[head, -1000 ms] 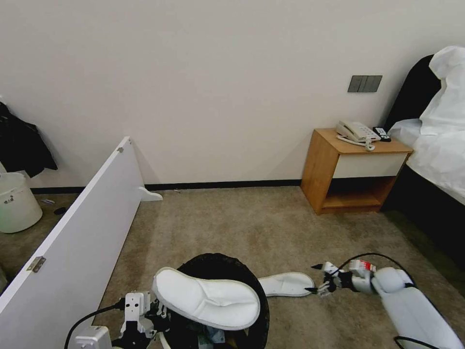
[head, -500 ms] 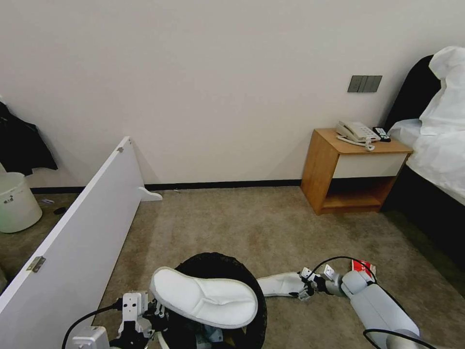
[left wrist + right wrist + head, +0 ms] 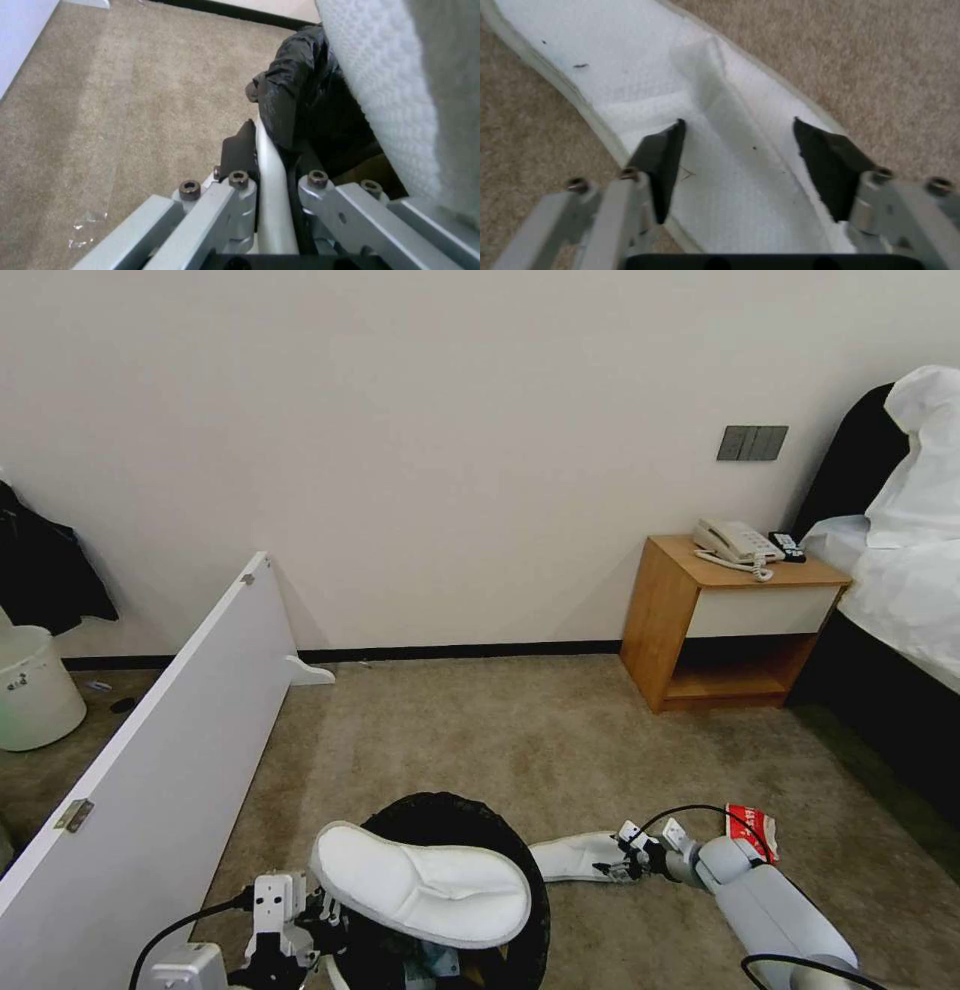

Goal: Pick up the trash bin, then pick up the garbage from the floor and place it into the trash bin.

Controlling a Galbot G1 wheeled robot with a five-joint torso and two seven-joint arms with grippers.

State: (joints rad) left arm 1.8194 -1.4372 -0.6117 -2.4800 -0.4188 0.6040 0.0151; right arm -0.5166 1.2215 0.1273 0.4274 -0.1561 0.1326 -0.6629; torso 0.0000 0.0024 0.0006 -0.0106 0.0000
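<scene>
Head view: the left pincer (image 3: 300,920) holds the bin (image 3: 530,890), one slipper (image 3: 420,882) across its rim. The right pincer (image 3: 622,860) is at the second slipper (image 3: 572,855) on the floor.

Left wrist view: pincer (image 3: 270,180) clenched on the bin (image 3: 300,97) wall.

Right wrist view: pincer (image 3: 735,168) released, straddling the slipper (image 3: 700,112); it should close squarely over the raised strap.
</scene>
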